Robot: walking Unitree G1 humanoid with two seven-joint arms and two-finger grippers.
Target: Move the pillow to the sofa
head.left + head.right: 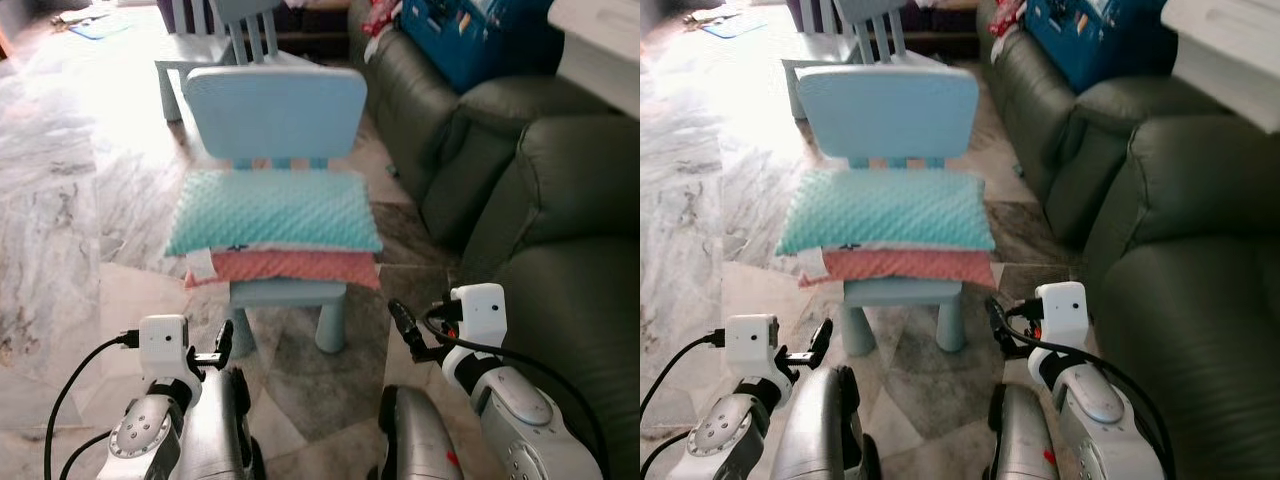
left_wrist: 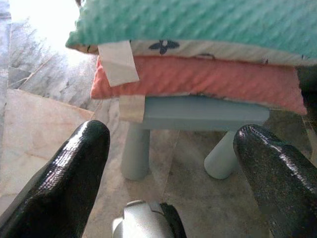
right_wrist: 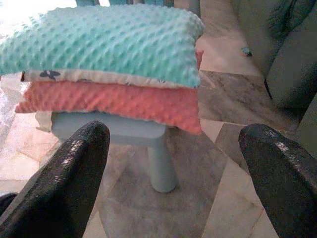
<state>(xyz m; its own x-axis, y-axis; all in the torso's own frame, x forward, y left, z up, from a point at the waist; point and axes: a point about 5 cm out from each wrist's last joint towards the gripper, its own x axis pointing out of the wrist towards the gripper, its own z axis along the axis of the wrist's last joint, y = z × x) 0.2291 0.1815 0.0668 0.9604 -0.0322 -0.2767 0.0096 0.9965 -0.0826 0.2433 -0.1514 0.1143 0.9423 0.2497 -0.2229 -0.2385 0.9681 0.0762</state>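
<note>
While the teal pillow is lying atop a coral pillow on the small blue chair, the left pincer and right pincer are gaping wide and should be flanking its ends before carrying it to the sofa.

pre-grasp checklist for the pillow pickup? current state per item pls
1. Left end effector open: ok, fingers spread wide.
2. Right end effector open: ok, fingers spread wide.
3. Both end effectors short of the pillows, nothing held: ok.
4. Target on top: ok, teal pillow lies on the pink pillow, both on the blue chair.
5. Sofa seat free to receive it: cannot tell, only a dark green armrest and part of a cushion in view.
6. Which pillow is meant: cannot tell, two are stacked.
</note>
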